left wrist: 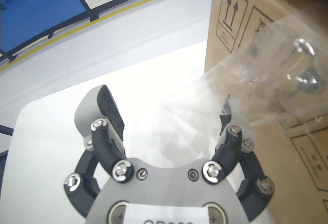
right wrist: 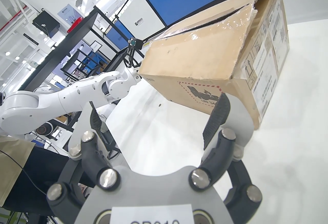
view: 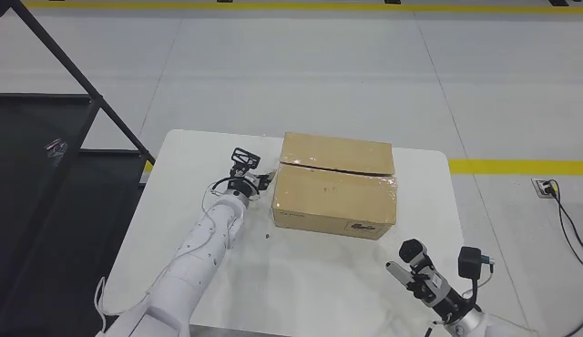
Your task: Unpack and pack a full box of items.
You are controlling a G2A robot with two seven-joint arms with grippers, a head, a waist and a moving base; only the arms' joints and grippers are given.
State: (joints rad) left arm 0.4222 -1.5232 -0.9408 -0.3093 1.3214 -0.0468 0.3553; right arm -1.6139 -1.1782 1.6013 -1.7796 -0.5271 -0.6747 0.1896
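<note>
A brown cardboard box (view: 335,186) stands on the white table (view: 310,282), its top flaps lying nearly flat with a dark slit between them. Clear tape (left wrist: 256,76) hangs loose from the box's left end. My left gripper (view: 258,177) is open at that end, one finger (left wrist: 225,117) against the loose tape, the other finger (left wrist: 110,109) free. My right gripper (view: 405,266) is open near the table's front right, short of the box (right wrist: 212,61), with nothing between its fingers.
A black metal rack (view: 55,137) stands off the table's left side. Bare tabletop lies in front of the box and between the two arms. Yellow floor lines (view: 510,166) run behind and to the right.
</note>
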